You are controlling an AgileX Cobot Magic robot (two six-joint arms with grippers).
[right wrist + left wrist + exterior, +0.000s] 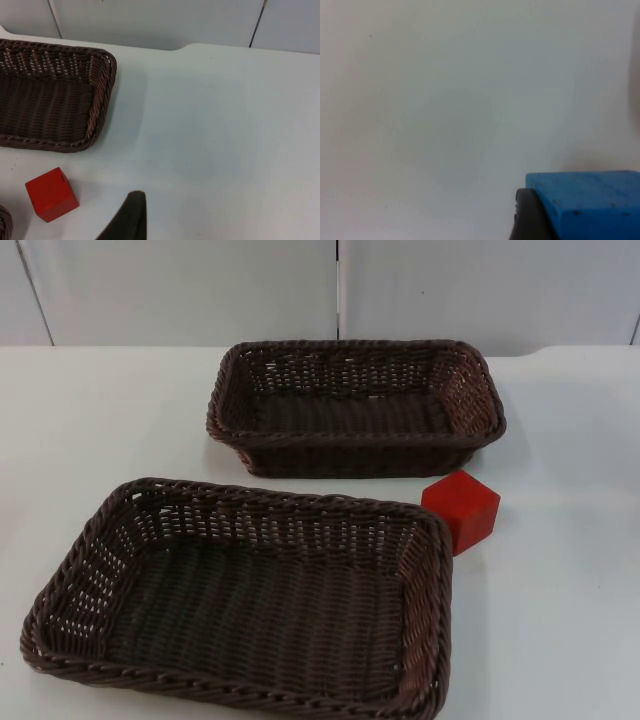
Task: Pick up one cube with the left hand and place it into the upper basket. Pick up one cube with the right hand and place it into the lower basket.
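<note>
Two dark woven baskets sit on the white table: the upper basket nearer the grey partition wall, the lower basket nearer the camera, both holding nothing.

A red cube rests on the table between them, just beside the lower basket's far right corner and near the upper basket's front wall. In the right wrist view, this red cube lies on the table well to one side of the right gripper's black fingertip, apart from it, with the upper basket beyond; whether the right gripper's fingers stand apart or together cannot be told.

In the left wrist view, a blue cube lies right against the left gripper's dark fingertip, touching it, above bare white table; whether the fingers are clamped on it cannot be told.
</note>
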